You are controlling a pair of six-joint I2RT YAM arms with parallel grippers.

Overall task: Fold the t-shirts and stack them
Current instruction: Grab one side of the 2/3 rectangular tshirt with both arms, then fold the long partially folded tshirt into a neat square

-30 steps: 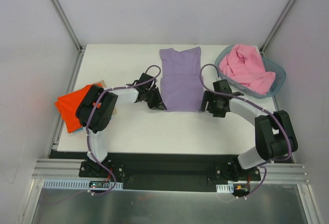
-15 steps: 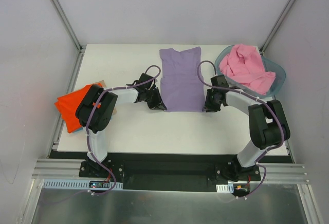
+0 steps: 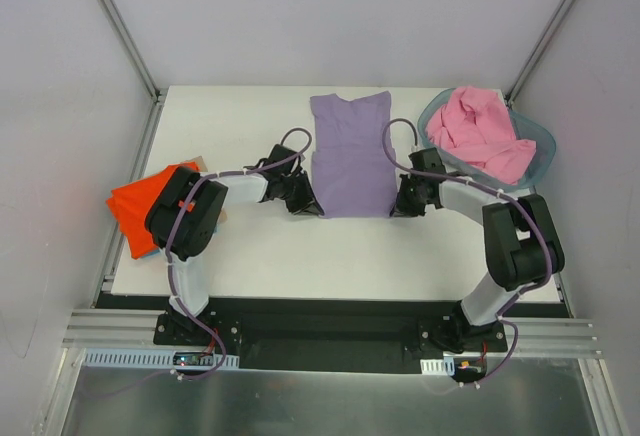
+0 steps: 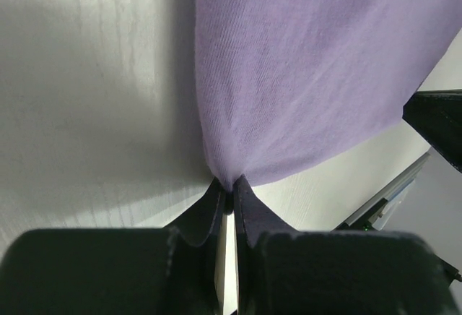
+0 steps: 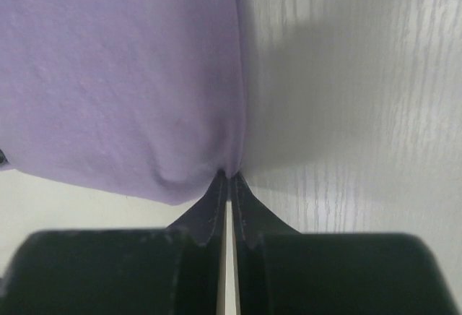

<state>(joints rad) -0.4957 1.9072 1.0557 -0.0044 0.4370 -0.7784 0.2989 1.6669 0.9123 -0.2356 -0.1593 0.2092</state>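
Note:
The lavender t-shirt (image 3: 351,154) lies flat in a long folded strip at the middle of the white table (image 3: 250,256). My left gripper (image 3: 313,207) is shut on its near left corner; in the left wrist view the cloth (image 4: 303,76) puckers into the closed tips (image 4: 228,188). My right gripper (image 3: 394,208) is shut on the near right corner, the lavender cloth (image 5: 123,76) pinched at the tips (image 5: 228,178). A pink t-shirt (image 3: 478,132) is heaped in the basket. An orange-red t-shirt (image 3: 140,206) lies folded at the table's left edge, a sliver of teal under it.
The grey-blue plastic basket (image 3: 541,152) stands at the table's back right corner, just behind my right arm. Metal frame posts run up from both back corners. The folded stack overhangs the table's left edge beside my left arm's elbow.
My right gripper moved left to the shirt's near right corner and shut on it. The left gripper stayed shut on the near left corner.

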